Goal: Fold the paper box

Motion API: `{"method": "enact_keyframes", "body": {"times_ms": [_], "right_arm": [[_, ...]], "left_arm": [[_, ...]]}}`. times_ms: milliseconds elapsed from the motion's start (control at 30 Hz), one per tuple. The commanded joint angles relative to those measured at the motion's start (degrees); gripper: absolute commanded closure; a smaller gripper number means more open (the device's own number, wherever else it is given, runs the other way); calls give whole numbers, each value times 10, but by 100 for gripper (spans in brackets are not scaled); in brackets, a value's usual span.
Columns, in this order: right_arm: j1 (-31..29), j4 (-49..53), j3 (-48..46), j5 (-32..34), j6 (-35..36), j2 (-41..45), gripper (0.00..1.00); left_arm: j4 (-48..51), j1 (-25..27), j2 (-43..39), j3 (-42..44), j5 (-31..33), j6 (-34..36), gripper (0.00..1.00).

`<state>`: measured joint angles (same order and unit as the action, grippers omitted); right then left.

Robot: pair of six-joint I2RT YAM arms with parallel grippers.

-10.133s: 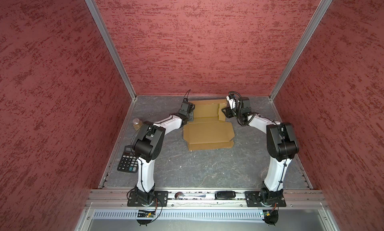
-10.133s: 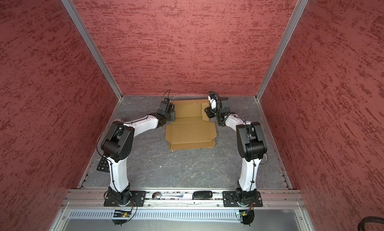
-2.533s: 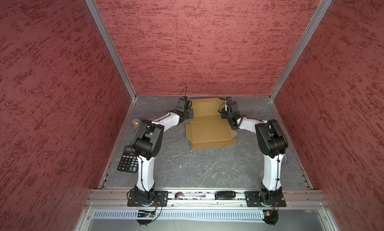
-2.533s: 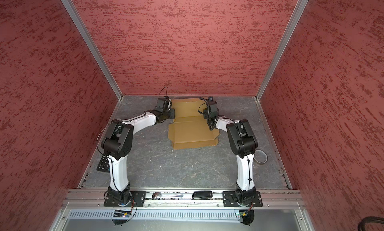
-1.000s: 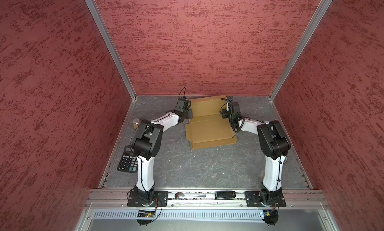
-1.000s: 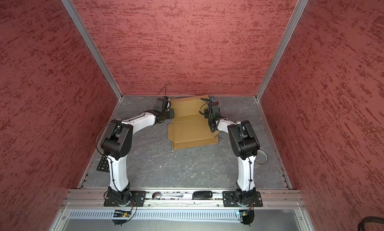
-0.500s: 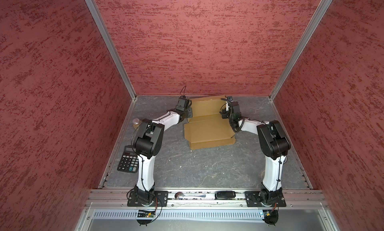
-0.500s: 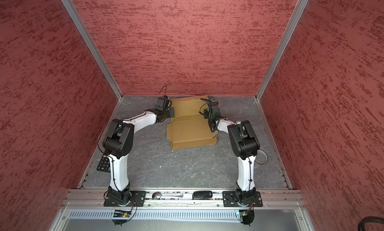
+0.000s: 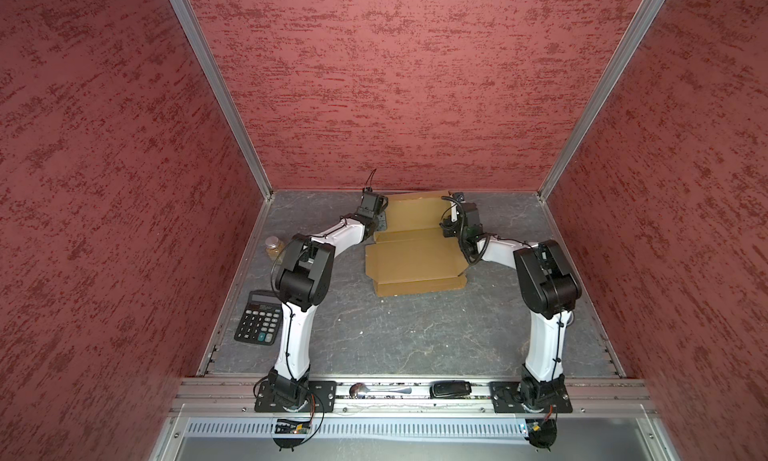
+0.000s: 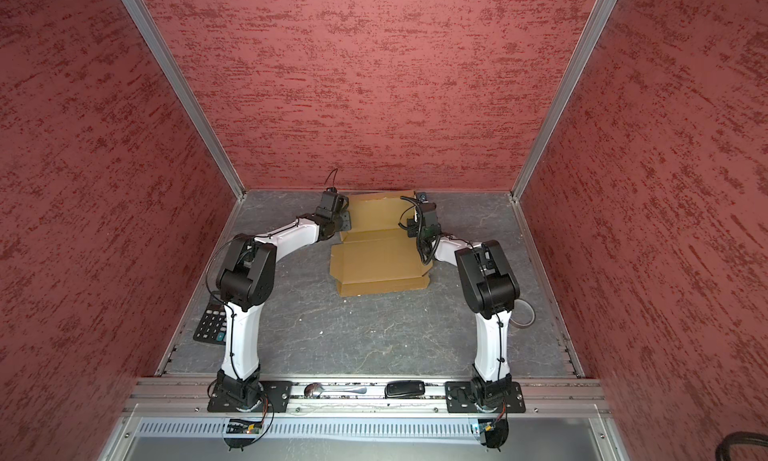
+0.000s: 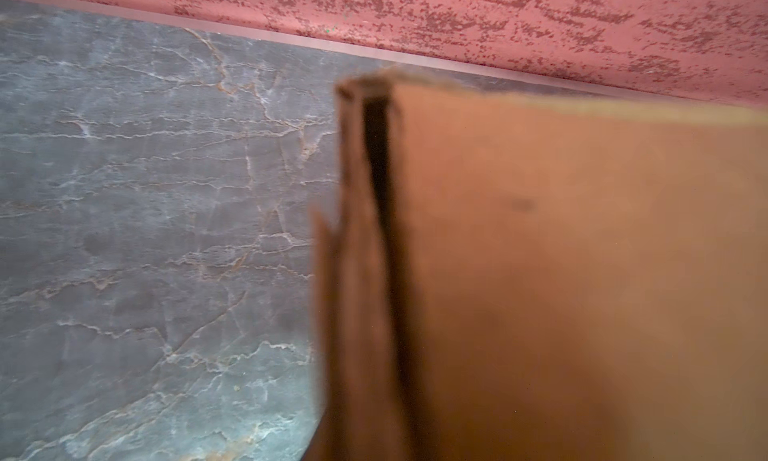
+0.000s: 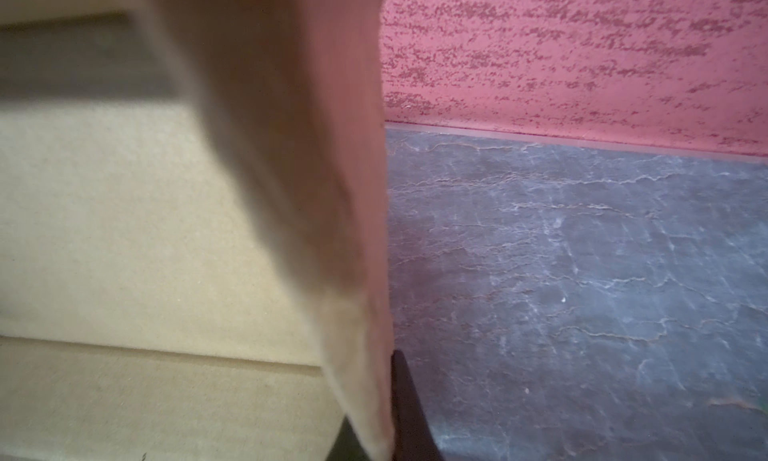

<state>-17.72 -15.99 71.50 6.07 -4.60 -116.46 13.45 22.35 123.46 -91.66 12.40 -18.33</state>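
Calculator [image 9: 258, 318] in both top views only; right claw [image 9: 449, 224] tight on paper box [image 9: 415, 255] flap, left claw [image 9: 379, 224] state unclear.

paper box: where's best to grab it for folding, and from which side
Probably grip the paper box by its raised side flaps, coming from outside each edge. They stand thin and upright, so jaws can straddle them; the near panels lie flat on the table.

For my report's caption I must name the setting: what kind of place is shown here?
Most likely a robot test cell in a lab: red textured walls on aluminium posts enclose a grey table, and two arms are bolted to a front rail.
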Motion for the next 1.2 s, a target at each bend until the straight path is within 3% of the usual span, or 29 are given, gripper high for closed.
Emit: {"method": "enact_keyframes", "body": {"times_ms": [0,200,500,900,1167], "right_arm": [[-6,-17,0,-50,-14,8,94],[-11,-18,-5,-62,-18,13,94],[-17,7,-13,-79,-34,33,95],[-36,0,-43,-91,-45,53,95],[-44,-4,-46,-93,-54,50,95]], "left_arm": [[56,10,31,-11,15,0,81],[73,14,30,-16,61,-3,93],[93,30,32,-20,109,5,100],[162,41,23,-29,166,-27,100],[182,47,23,-27,167,-30,97]]}}
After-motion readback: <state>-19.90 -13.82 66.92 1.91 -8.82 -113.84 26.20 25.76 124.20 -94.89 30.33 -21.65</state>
